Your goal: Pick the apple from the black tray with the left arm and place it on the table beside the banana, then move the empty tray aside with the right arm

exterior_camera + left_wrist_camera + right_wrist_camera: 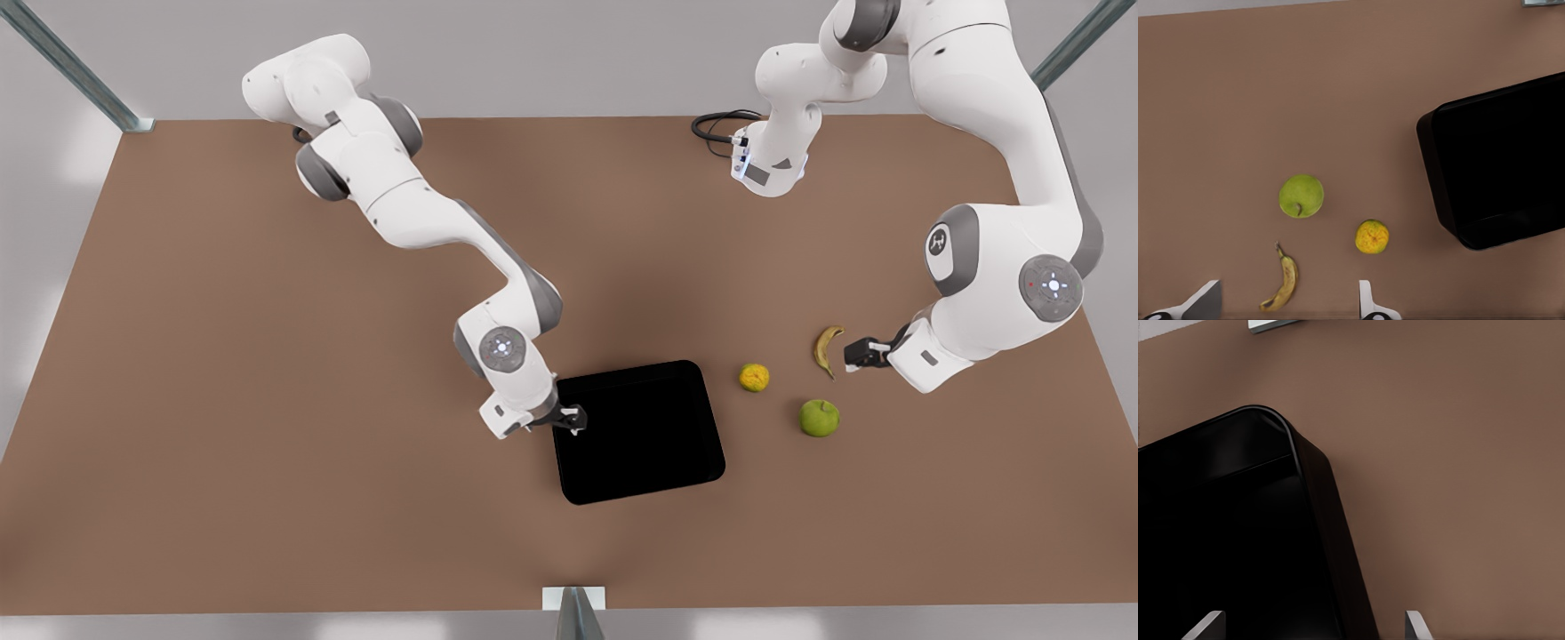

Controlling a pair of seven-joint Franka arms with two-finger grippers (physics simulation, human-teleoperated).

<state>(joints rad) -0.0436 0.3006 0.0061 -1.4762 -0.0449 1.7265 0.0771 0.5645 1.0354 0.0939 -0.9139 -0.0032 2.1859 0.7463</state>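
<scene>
The green apple (819, 418) (1301, 195) rests on the brown table, a short way from the yellow banana (828, 349) (1285, 283). My left gripper (858, 354) (1285, 310) hovers open just beside the banana on the front view's right, holding nothing. The black tray (640, 436) (1501, 160) (1238, 540) lies empty near the table's middle. On the tray's edge toward the front view's left, my right gripper (572, 420) (1311, 630) is open, one finger on each side of the tray's wall.
A small orange fruit (754, 377) (1372, 237) lies between the tray and the banana. A black cable (716, 124) coils at the table's far edge. Bare table stretches across the front view's left half.
</scene>
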